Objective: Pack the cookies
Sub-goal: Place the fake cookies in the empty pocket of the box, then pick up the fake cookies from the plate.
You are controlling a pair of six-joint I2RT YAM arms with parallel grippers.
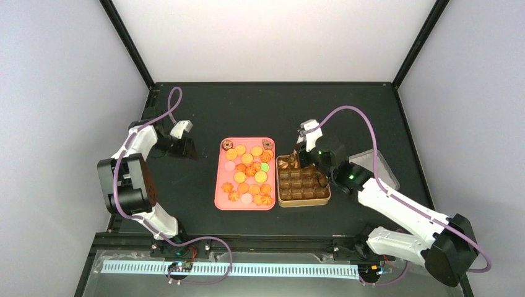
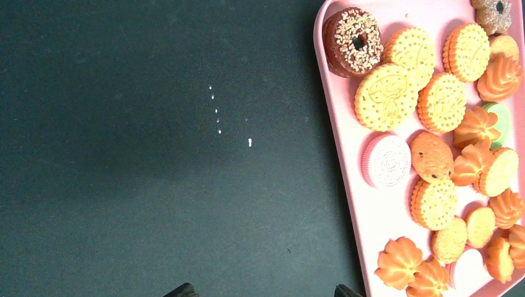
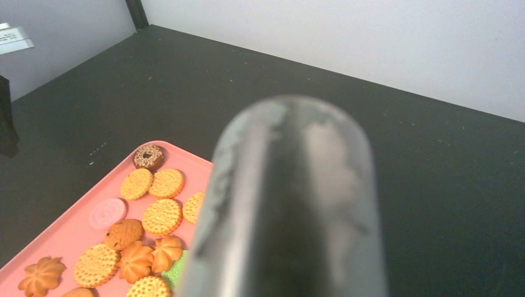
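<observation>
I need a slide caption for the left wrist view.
Pink tray of assorted cookies on a black table.

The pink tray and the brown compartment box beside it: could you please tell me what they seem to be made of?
The pink tray looks like moulded plastic, smooth and matte: even colour, rounded rim. The compartment box seems thin glossy plastic, perhaps metallised: golden-brown highlights on its dividers.

I can read no word, brand or number anywhere. The cookies (image 2: 394, 97) under my left wrist bear stamped relief patterns, not legible as letters. A white tag (image 3: 13, 37) in my right wrist's view is too blurred to read.
</observation>
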